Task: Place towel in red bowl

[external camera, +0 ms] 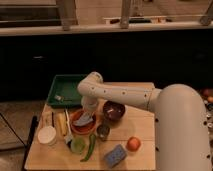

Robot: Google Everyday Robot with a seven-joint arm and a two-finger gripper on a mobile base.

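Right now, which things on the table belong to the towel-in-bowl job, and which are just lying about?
Job: towel, red bowl, gripper shut over that bowl.
Lying about: maroon bowl, green tray, white cup, blue sponge, orange fruit, green pepper.

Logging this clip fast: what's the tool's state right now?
Tool: closed on the towel, down over the red bowl.
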